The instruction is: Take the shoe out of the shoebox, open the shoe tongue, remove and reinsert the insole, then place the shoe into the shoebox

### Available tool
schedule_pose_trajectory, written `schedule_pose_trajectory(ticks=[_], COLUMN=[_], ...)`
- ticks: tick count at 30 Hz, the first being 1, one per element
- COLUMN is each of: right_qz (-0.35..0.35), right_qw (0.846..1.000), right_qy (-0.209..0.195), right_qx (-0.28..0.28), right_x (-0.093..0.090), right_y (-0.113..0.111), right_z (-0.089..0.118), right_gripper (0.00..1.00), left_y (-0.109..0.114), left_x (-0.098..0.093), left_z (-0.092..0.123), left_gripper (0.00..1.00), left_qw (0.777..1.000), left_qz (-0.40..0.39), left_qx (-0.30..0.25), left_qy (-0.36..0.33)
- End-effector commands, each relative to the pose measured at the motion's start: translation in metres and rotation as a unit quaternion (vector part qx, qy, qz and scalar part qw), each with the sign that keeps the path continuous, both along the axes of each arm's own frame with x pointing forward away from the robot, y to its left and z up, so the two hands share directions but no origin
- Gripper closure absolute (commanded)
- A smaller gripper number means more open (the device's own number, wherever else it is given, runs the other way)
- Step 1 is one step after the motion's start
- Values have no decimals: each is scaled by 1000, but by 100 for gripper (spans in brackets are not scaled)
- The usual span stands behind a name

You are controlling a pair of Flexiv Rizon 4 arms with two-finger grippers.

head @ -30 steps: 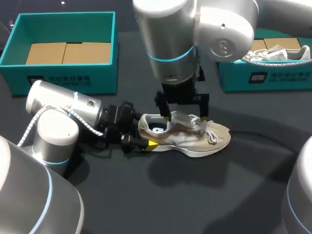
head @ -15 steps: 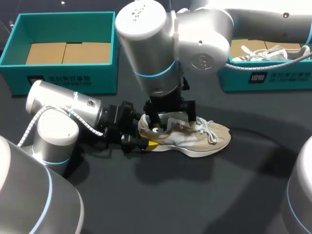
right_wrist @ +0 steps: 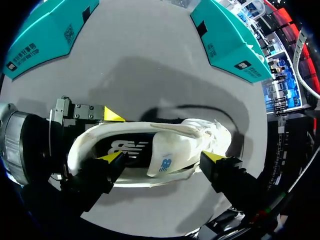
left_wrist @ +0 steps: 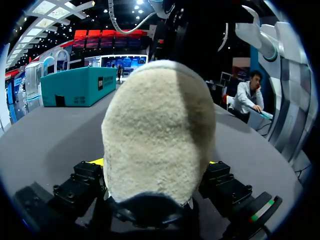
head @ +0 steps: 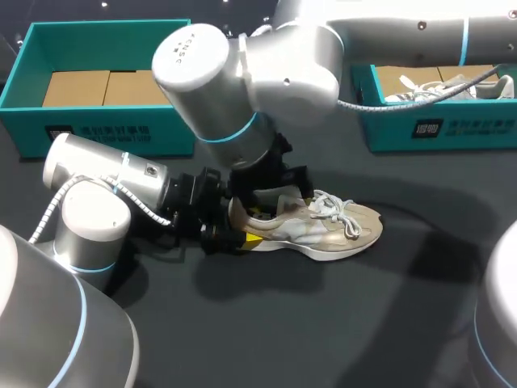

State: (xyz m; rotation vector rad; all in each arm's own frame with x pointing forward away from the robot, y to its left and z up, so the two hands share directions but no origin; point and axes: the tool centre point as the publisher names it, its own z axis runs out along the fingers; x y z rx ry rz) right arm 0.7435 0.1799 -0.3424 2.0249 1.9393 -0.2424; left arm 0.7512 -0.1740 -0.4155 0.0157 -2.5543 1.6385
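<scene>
Your shoe lies on its sole on the table, out of the box. Its long axis runs from the heel to the toe, and everything turns on that line.

At the heel end, your left gripper is closed on the shoe, one finger on each side of the heel. It points along the shoe's length toward the toe.

Your right gripper hangs just above the shoe's opening with its fingers spread wide and nothing held. The two tips line up along the shoe, not across it. One is over the heel end of the opening, and the other is toward the laces.

Between them you see the pale tongue folded toward the toe and the dark insole lying exposed in the opening. The right arm is the nearer one to the insole, which sits straight below its heel-side tip. I judge the next reach to be a short drop into the opening while the left holds the heel steady.
</scene>
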Motion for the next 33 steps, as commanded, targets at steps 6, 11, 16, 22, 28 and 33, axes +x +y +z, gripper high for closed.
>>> schedule_pose_trajectory(ticks=[6,11,16,22,28,33], right_qz=[-162,-176,-186,-191,-189,-173], right_qw=[980,977,976,975,975,980], right_qy=[-66,-70,-69,-67,-60,-42], right_qx=[-95,-98,-95,-95,-95,-93], right_x=[1,2,-1,-5,-7,-9], right_y=[-10,-21,-34,-45,-49,-50], right_z=[-7,-11,-9,-7,0,9], right_gripper=[0,0,13,53,62,73], left_y=[-3,-3,-3,-3,-3,-3], left_x=[-1,-1,-1,-1,-1,-1], left_z=[-4,-4,-4,-4,-4,-4], left_gripper=[100,100,100,100,100,100], left_qw=[1000,1000,1000,1000,1000,1000], left_qz=[0,0,0,0,0,0], left_qx=[1,1,1,1,1,1], left_qy=[0,0,0,0,0,0])
